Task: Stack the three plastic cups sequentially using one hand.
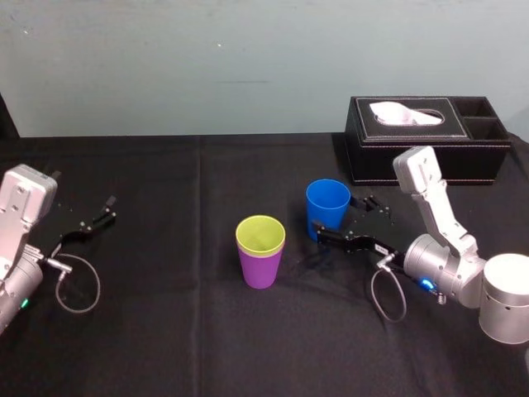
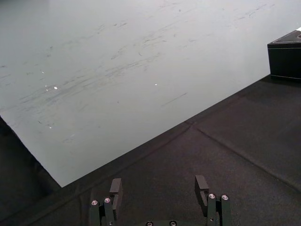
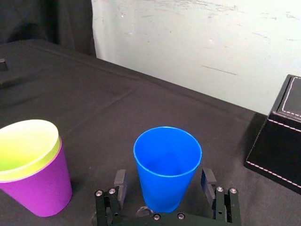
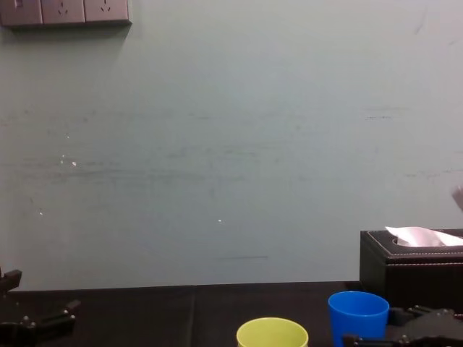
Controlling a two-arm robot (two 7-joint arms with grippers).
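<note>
Blue cup (image 3: 167, 160) inside right pincer (image 3: 163, 180)

Four views over our table (image 1: 165, 347)
Head looks down, chest low across; our right wrist sits close behind the blue cup (image 3: 167, 165), which all three share.

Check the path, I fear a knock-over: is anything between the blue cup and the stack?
Nothing visible. Only bare cloth lies between the blue cup and the yellow-green cup nested in the purple cup. The right gripper has its open fingers flanking the blue cup; the left gripper sits parked far left.
</note>
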